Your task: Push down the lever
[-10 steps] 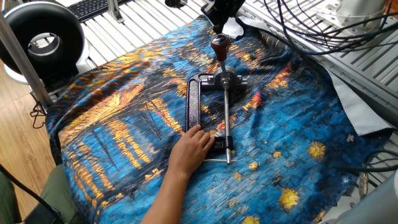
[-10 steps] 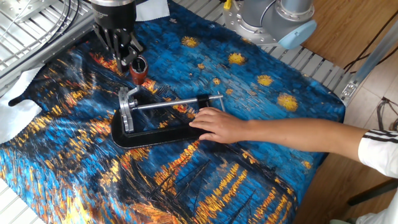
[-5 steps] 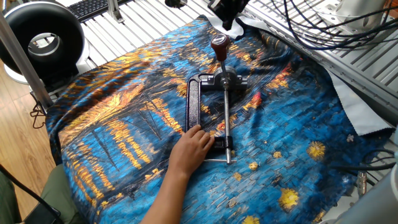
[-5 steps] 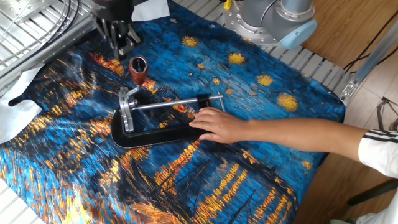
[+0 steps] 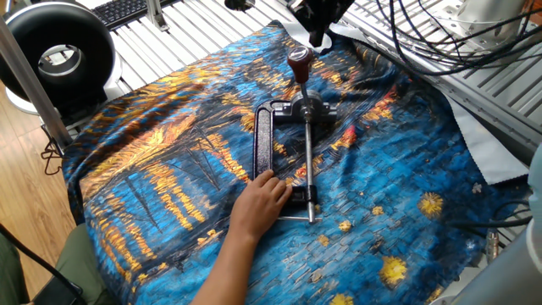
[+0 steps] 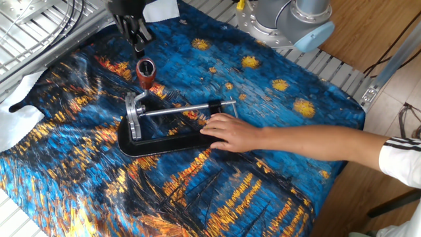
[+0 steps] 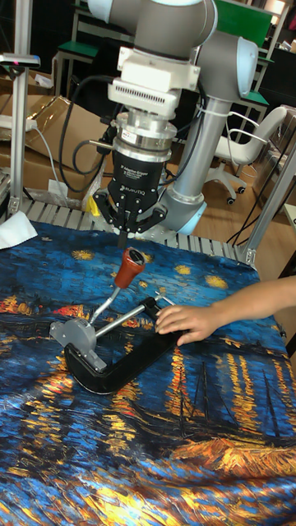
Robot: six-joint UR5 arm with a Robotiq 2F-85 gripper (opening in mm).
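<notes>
Item count: one black clamp (image 6: 154,146) on the desk; one lever (image 7: 123,275) with a single reddish-brown knob, joined to the clamp's silvery head; one long silver rod (image 5: 309,161) through that head; one patterned blue-and-orange cloth (image 5: 169,169) covering the desk; one robot arm carrying one gripper (image 7: 127,233); one human hand (image 6: 227,133) resting on the clamp.

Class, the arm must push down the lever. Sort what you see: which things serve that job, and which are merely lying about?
Part of the job:
- lever, knob raised
- gripper, above the knob, not touching
- black clamp
- person's hand resting on the clamp

Just lying about:
- painted cloth
- black ring light
- white paper
</notes>
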